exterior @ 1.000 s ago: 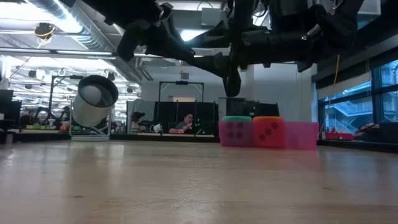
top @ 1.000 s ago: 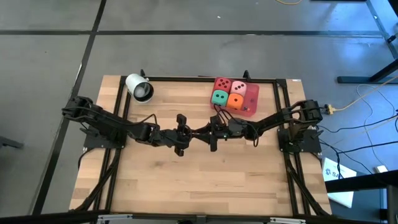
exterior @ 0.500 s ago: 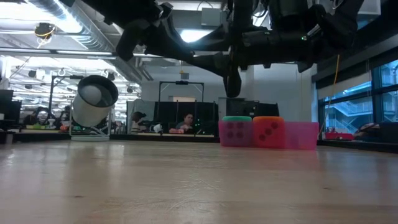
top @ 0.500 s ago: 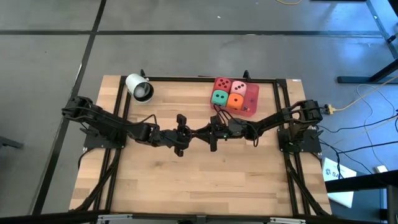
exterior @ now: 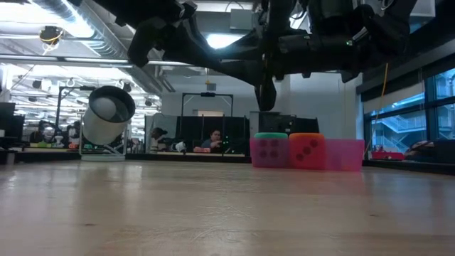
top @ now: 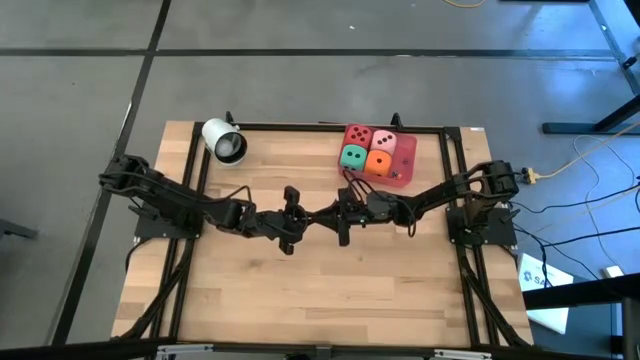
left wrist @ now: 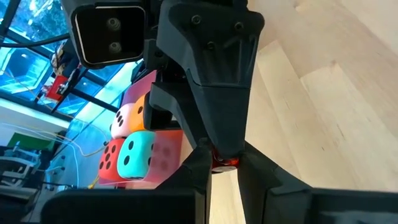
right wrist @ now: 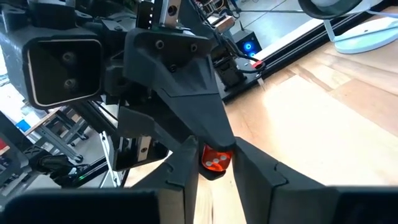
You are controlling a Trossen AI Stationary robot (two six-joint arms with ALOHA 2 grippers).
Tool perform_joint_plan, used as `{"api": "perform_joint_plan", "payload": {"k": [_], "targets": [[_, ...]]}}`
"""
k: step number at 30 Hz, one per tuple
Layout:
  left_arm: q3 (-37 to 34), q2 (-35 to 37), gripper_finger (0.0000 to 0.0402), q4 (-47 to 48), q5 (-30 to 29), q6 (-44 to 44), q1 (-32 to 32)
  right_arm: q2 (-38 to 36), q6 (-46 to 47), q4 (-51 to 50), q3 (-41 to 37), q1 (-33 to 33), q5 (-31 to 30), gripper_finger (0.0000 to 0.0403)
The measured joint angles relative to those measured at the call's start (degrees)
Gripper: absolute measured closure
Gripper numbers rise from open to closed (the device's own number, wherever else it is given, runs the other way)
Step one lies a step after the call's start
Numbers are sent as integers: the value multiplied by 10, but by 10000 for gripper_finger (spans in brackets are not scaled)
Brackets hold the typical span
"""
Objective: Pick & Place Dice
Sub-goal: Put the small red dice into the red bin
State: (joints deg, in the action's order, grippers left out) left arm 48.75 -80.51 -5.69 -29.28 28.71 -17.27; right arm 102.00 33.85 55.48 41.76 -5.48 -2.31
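Above mid-desk (top: 300, 290) the left tool (top: 298, 216) and right tool (top: 331, 213) meet tip to tip, both narrowed, seemingly both gripping one small red die (right wrist: 216, 158); four larger dice (top: 365, 148) sit together in the red tray (top: 402, 179)

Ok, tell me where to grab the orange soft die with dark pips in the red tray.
Take the orange soft die by its left and right faces, coming straight down from above. Its right face is open to bare flat red tray; the green die touches its left face, so one finger probably must wedge into that seam.
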Motion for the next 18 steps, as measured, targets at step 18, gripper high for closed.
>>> {"api": "perform_joint_plan", "payload": {"k": [18], "targets": [[0, 0, 307, -2, 6, -13, -7, 0, -22, 2, 0, 0, -1, 352]]}}
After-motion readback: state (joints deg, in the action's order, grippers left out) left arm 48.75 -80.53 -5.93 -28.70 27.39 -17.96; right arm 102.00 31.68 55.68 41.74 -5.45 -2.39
